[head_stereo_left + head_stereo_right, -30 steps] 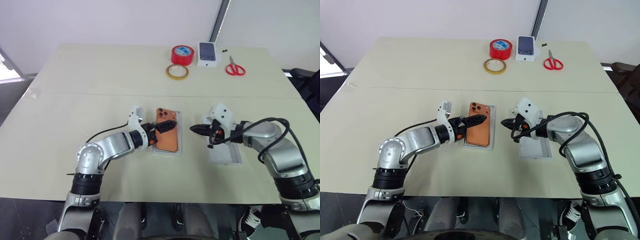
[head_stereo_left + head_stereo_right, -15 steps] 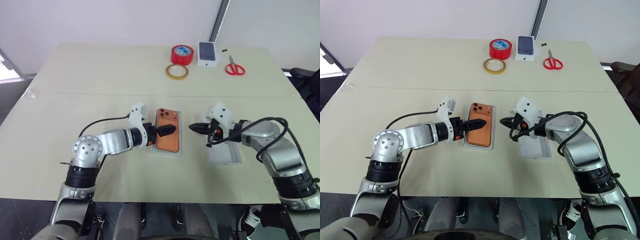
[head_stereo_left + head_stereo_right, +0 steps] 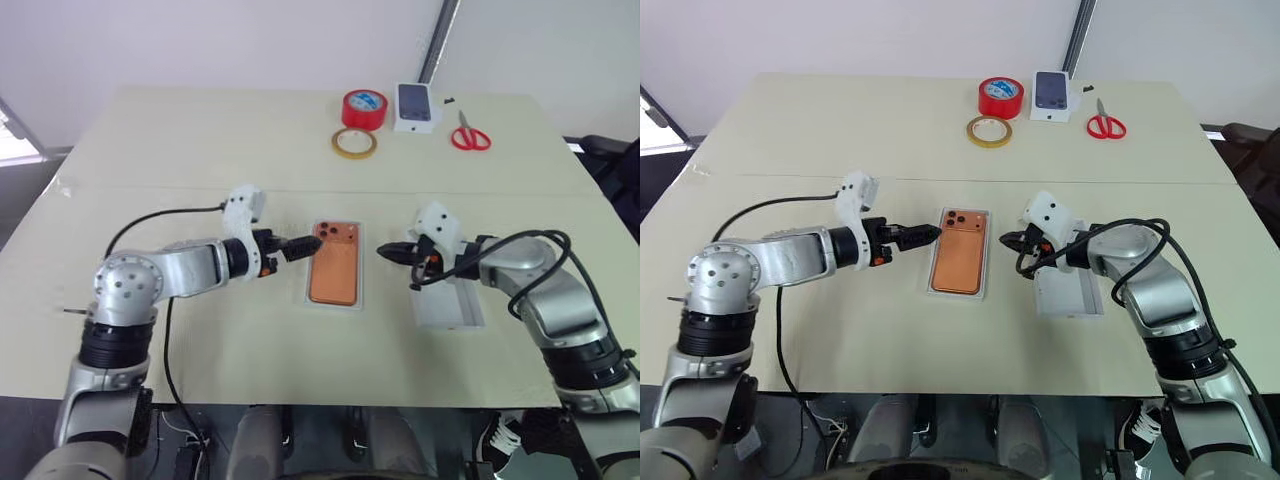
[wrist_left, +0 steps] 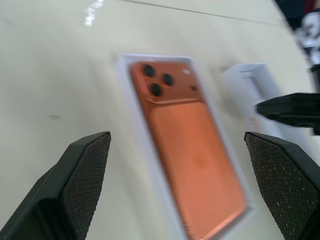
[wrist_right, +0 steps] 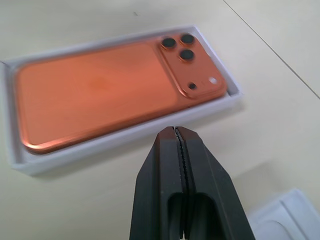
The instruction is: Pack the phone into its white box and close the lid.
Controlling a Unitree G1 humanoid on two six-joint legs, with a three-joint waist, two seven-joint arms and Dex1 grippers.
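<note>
1. The phone (image 3: 334,273) lies camera side up inside the white box (image 3: 361,290), flat and square to the rim, mid-bench (image 3: 200,150)
2. The left hand (image 3: 300,244) hovers just beside the box's left edge, fingers spread wide and gripping nothing
3. The right hand (image 3: 387,252) hangs between the box and the lid (image 3: 452,302), fingers pressed together, empty; the lid rests on the bench under that arm, well apart from the box
4. Judged from this, the packing is done and the lid still has to go on
5. Risk: shut fingers cannot take the lid; they must part first, or they will only shove it across the bench
6. Risk: the lid is barely larger than the box, so a tilted or offset placement would catch on the rim and sit crooked
7. Risk: a low sweep by either hand could nudge the light box and skew it, or lift the phone's edge
8. The tape rolls (image 3: 365,108), scissors (image 3: 469,134) and small printed box (image 3: 416,106) sit far back, out of the way
</note>
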